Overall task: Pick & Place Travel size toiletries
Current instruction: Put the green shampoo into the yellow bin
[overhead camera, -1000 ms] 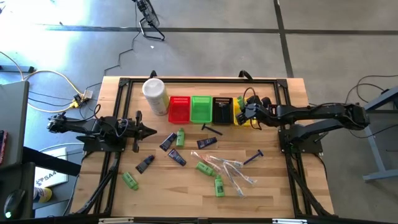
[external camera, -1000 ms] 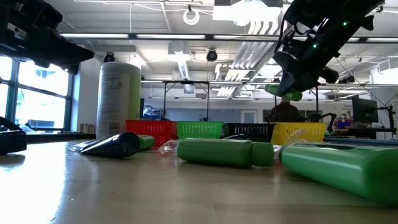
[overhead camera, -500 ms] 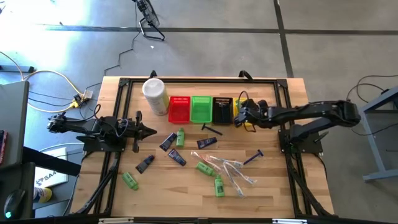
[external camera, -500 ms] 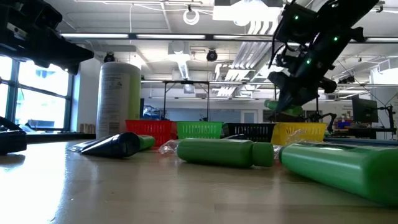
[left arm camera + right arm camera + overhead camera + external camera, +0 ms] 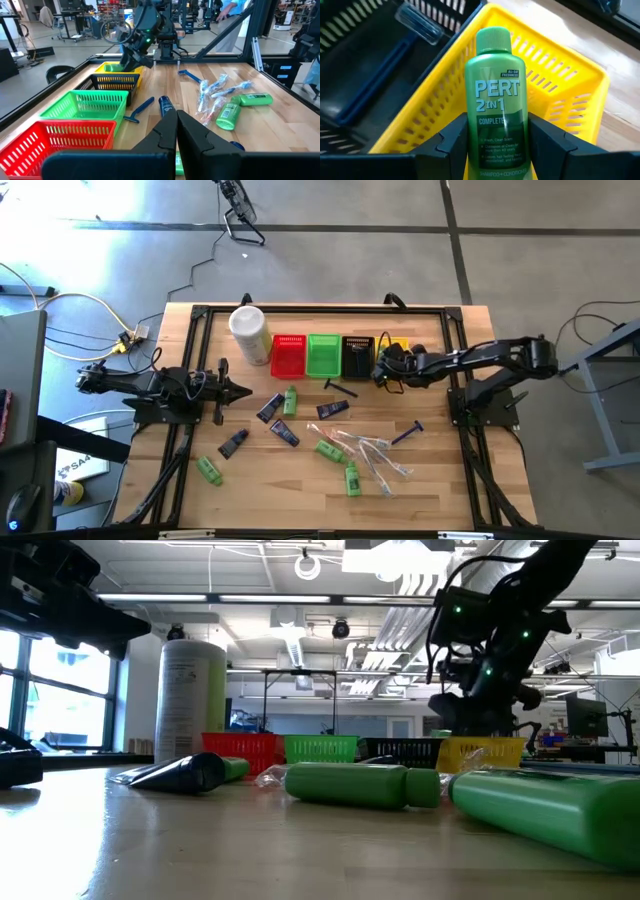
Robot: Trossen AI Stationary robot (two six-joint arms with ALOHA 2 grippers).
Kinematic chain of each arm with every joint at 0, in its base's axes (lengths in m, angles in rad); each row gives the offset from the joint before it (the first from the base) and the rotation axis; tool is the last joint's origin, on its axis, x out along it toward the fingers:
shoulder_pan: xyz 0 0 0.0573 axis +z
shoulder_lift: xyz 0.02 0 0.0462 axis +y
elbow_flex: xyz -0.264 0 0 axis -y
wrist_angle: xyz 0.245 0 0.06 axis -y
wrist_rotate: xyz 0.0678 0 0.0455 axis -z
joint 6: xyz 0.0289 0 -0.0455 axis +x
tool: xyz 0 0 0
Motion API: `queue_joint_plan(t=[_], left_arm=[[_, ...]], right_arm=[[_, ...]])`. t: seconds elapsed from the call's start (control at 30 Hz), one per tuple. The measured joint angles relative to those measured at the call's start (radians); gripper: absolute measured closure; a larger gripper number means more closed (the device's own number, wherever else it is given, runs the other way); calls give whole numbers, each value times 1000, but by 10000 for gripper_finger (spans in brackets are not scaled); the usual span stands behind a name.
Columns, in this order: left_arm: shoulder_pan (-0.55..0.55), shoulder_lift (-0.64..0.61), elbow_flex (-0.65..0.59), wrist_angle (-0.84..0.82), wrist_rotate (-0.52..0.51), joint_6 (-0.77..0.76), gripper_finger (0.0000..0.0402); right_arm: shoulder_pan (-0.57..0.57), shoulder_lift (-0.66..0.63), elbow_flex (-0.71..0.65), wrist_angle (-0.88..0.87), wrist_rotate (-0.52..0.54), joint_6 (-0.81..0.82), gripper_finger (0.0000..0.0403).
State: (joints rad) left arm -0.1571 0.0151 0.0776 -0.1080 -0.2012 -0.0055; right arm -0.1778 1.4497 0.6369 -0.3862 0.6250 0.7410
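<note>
My right gripper [image 5: 495, 131] is shut on a bright green mini bottle [image 5: 496, 85] marked PERT, just above the yellow basket [image 5: 565, 85]; in the high view it [image 5: 385, 369] hangs at that basket's [image 5: 399, 345] near left corner. More toiletries lie loose on the wood: green bottles [image 5: 291, 399] [image 5: 352, 478], dark tubes [image 5: 268, 409] [image 5: 284, 433], clear wrapped sticks [image 5: 375, 455] and a blue razor [image 5: 406, 434]. My left gripper [image 5: 240, 391] waits shut at the table's left, holding nothing. My right gripper pinches the green bottle's lower body [image 5: 495, 145] between its two fingers [image 5: 447, 145], one on each side. The fingers come from the table's right, slanting down, and lie along the bottle. The bottle is lifted clear, its cap [image 5: 493, 37] pointing away over the yellow basket.
A row of baskets stands at the back: red [image 5: 288, 354], green [image 5: 323, 353], black [image 5: 357, 356] with a blue razor [image 5: 370, 85] in it, then yellow. A tall white canister [image 5: 249, 331] stands left of the red one. A blue razor [image 5: 340, 388] lies before the baskets.
My right gripper has come down and a little toward the table's left, tipping further downward, carrying the green bottle from well above the yellow basket to just over it. The grip has stayed the same.
</note>
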Motion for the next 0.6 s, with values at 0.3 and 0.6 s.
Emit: queue_joint_plan(t=[0.3, 0.6], left_arm=[[0, 0, 0, 0, -2, 0, 394], [0, 0, 0, 0, -3, 0, 394]], right_arm=[[-26, 12, 0, 1, -32, -7, 220], [-26, 12, 0, 1, -32, -11, 201]])
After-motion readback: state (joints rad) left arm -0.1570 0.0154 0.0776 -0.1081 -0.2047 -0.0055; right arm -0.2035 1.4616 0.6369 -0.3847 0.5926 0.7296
